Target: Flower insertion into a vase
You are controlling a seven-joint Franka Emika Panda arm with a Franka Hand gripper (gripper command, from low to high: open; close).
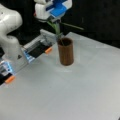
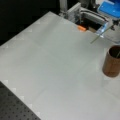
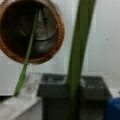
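Pincer (image 1: 55, 20): white and blue, at a front view's top, closed on the green flower stem (image 1: 57, 28). Stem: hangs from the pincer, free end in the air outside the vase (image 1: 66, 51); wrist view shows a thin stalk (image 3: 28, 52) crossing the rim. Vase: dark-brown cylinder, upright, directly below the pincer on the grey desk (image 1: 75, 90).

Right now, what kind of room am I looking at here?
Most likely a robotics lab bench. A white robot arm stands at a plain grey table, a perforated black board lies at the table's edge, and the claw holds a green stem above a brown vase.
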